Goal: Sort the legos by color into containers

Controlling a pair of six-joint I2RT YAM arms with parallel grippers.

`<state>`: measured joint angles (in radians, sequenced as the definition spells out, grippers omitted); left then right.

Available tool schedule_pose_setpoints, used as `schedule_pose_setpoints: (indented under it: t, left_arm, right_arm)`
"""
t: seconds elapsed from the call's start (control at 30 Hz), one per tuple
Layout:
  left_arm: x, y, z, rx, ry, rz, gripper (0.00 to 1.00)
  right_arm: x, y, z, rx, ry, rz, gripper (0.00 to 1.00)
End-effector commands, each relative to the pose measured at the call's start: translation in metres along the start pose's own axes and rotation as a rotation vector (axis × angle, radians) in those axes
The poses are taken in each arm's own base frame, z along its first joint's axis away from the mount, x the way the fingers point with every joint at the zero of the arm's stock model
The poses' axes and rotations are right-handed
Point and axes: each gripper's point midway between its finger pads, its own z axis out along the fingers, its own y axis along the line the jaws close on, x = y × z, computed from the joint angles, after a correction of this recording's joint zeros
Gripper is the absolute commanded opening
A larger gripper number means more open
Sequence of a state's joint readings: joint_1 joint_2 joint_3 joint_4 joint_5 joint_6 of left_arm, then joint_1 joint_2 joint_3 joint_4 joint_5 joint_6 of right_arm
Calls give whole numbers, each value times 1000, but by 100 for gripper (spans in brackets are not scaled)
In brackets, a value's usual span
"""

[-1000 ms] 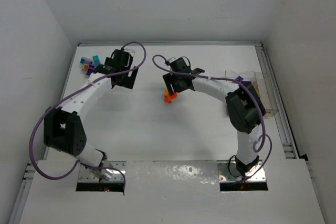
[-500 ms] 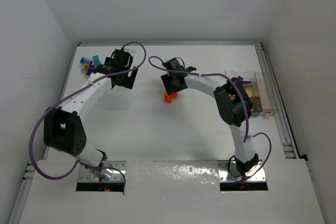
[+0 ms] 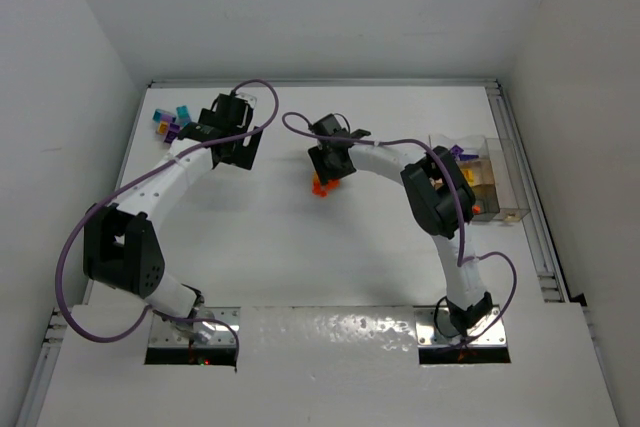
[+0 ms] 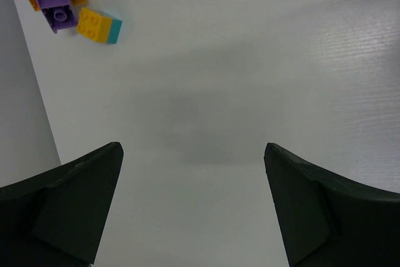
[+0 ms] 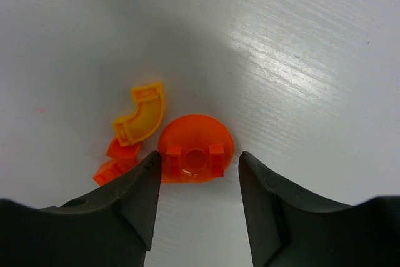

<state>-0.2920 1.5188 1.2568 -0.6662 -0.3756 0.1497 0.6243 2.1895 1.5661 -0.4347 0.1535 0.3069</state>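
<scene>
Centring first: with your right claw [image 5: 199, 162] open astride the orange round lego [image 5: 195, 153], squeeze only once clear of the yellow curved lego [image 5: 141, 117]; left claw [image 4: 194, 154] hangs open.

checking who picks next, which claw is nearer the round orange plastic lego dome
Right. The right claw straddles the round orange plastic lego dome, a finger on each side. The left claw hangs far left of it, near yellow, purple and teal plastic bricks.
</scene>
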Motion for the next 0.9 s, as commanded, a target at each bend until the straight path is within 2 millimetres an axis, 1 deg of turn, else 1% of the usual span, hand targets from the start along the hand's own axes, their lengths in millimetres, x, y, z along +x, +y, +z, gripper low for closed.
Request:
schedule_pose_setpoints:
  t: [0.0,0.17,0.2,0.3,0.33,0.4,0.43,0.47,0.5,0.53,0.6,0.63,0.7,0.73,0.77,0.8,0.83,0.87]
  left_arm:
    - [-15,8,-8,-23,-51,-19,94]
    - [-13,9,-8,-25,-50,-19,95]
    - [-13,8,-8,-23,-49,-17,95]
    - [-13,9,-9,-24,-50,-18,95]
    - [-13,9,-8,-24,-49,-17,95]
    - [-13,9,-9,-24,-50,-18,95]
    - [-13,9,-9,-26,-49,-17,94]
    - [-13,9,-9,-27,-51,-18,95]
    - [-13,10,-9,-29,-50,-16,95]
    - [-13,10,-9,-31,-53,-16,95]
    - [-13,12,-10,-38,-53,-16,95]
    - [-13,13,-11,-42,-54,-14,95]
    - [-11,13,-11,-45,-52,-11,95]
    - [-12,14,-12,-49,-61,-13,95]
    - [-9,14,-11,-48,-55,-9,95]
    - [-9,14,-10,-50,-59,-9,95]
    - [-8,13,-10,-49,-59,-8,95]
    - [-6,13,-8,-50,-55,-6,95]
  right_arm:
    - [-22,1,-5,2,-54,-7,51]
    - [-24,-2,-8,12,-60,-15,42]
    - [-26,-1,-9,10,-66,-18,38]
    - [-26,-2,-10,9,-69,-20,29]
    - [-27,-2,-11,9,-70,-18,23]
    - [-27,-1,-13,9,-69,-14,15]
    - [-31,-2,-17,9,-78,-8,6]
    - [-32,-4,-20,18,-84,3,2]
    - [-35,-6,-25,27,-93,11,0]
    - [-43,-9,-38,35,-119,25,0]
    - [-46,-26,-56,79,-130,59,0]
    - [-56,-42,-80,99,-172,104,0]
    - [-53,-71,-107,149,-186,167,0]
    - [-46,-103,-130,177,-211,257,0]
    - [-38,-122,-141,189,-213,314,0]
    - [-11,-155,-142,211,-175,416,0]
    - [-6,-169,-163,218,-210,461,0]
    - [8,-183,-169,239,-201,496,0]
